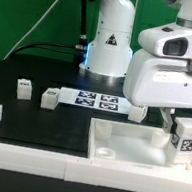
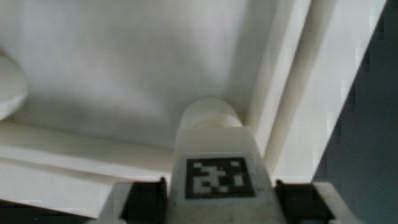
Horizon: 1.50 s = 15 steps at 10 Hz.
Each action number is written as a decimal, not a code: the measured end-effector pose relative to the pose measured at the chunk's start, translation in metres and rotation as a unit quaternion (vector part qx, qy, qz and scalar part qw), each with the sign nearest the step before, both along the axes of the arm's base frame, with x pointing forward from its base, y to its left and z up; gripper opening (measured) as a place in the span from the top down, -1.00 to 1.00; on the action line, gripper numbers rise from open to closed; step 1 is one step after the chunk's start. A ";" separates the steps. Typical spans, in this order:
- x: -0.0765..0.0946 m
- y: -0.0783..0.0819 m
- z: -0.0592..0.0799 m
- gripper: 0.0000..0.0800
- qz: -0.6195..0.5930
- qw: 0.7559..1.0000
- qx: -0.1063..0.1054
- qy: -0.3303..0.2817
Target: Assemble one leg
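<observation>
Wrist view has the gripper clamped on the leg, its tag facing the camera, held over a corner of the large white square part at about four o'clock in the exterior view, probably to line it up for joining there, while spare legs wait near nine o'clock.
</observation>
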State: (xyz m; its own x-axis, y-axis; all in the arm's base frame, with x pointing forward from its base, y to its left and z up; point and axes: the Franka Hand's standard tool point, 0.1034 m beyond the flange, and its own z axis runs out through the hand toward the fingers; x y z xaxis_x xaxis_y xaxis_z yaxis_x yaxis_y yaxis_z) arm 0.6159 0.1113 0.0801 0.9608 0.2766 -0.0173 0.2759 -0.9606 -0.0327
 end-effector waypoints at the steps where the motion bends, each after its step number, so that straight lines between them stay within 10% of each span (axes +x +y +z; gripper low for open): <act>1: 0.000 0.000 0.000 0.27 -0.016 1.000 0.000 0.001; 7: 0.000 0.003 -0.001 0.27 -0.297 0.955 0.011 0.008; 15: 0.001 0.019 -0.002 0.27 -0.682 0.730 0.022 0.029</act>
